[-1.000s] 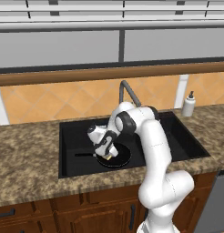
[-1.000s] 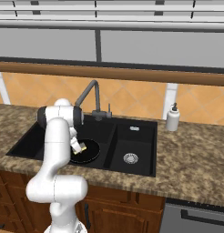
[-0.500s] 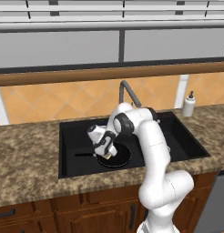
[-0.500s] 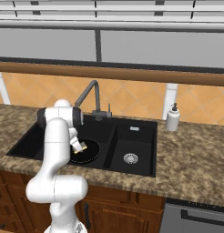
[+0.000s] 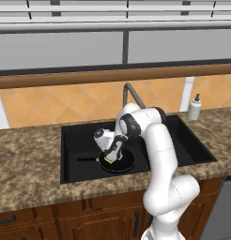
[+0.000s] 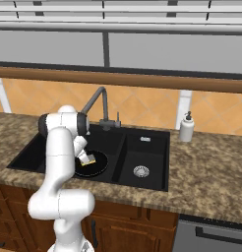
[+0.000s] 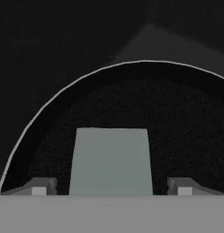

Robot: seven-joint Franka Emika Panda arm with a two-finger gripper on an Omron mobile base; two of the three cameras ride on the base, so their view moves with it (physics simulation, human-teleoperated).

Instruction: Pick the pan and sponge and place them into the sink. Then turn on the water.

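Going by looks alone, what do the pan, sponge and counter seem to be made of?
Pan: dark metal, probably coated; matte, grainy black inside with a thin bright rim line. Sponge: soft foam, likely; flat grey-blue face here, yellow in the right base view. Counter: speckled brown stone, granite-like, though the rendering leaves it open.

I can read no text, label, brand, number or sign anywhere from my station, not on the white soap bottle (image 6: 186,129), the faucet (image 6: 100,103), the sink (image 6: 147,167) or the cabinet fronts (image 5: 65,220).
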